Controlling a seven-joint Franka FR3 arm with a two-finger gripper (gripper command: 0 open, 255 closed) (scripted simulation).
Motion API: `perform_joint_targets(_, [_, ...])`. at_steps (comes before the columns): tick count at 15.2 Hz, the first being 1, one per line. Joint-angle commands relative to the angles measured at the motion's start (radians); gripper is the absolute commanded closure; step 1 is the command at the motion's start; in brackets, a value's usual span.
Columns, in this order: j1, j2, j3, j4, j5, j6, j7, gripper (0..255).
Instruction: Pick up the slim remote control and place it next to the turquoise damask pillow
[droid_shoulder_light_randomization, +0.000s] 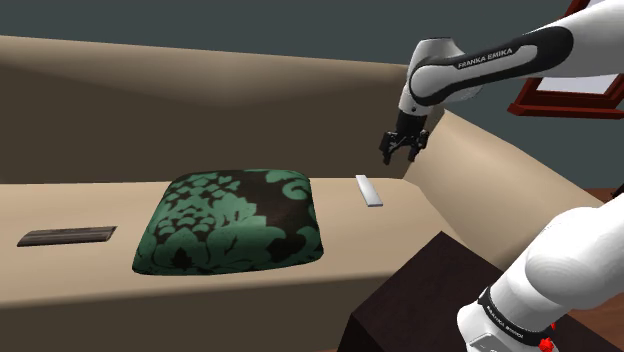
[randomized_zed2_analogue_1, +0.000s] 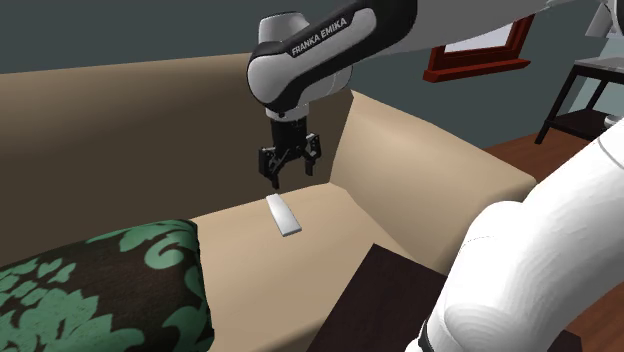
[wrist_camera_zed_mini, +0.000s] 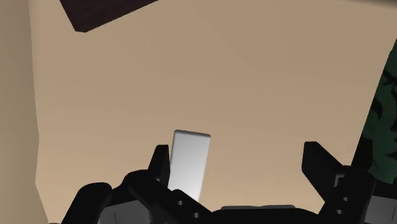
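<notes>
Slim pale grey remote control (droid_shoulder_light_randomization: 369, 191) lies flat on beige sofa seat (droid_shoulder_light_randomization: 80, 205), at 3 o'clock of green-and-dark damask pillow (droid_shoulder_light_randomization: 235, 222), apart from it. All-black gripper (droid_shoulder_light_randomization: 403, 152) hovers above at 1 o'clock, fingers spread, empty. We judge grasp, carry and placement all left.

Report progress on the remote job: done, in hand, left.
Done: nothing visibly; the pale remote lies flat on the sofa seat, apart from the green patterned pillow. In hand: the gripper hangs open above the remote, not touching it. Left: descend, grasp, lift, set it beside the pillow.
</notes>
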Motion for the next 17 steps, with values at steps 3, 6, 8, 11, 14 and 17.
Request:
perform_joint_targets(3, [-0.011, 0.139, -0.02, 0.023, 0.005, 0.124, -0.002, 0])
perform_joint_targets(6, [-0.019, 0.251, -0.032, 0.06, 0.016, 0.202, -0.004, 0])
perform_joint_targets(8, [-0.024, 0.327, -0.039, 0.091, 0.027, 0.249, -0.008, 0])
perform_joint_targets(11, [-0.034, 0.441, -0.047, 0.147, 0.047, 0.31, -0.015, 0])
perform_joint_targets(14, [-0.047, 0.556, -0.051, 0.214, 0.071, 0.36, -0.023, 0])
perform_joint_targets(17, [-0.065, 0.671, -0.05, 0.292, 0.095, 0.4, -0.031, 0])
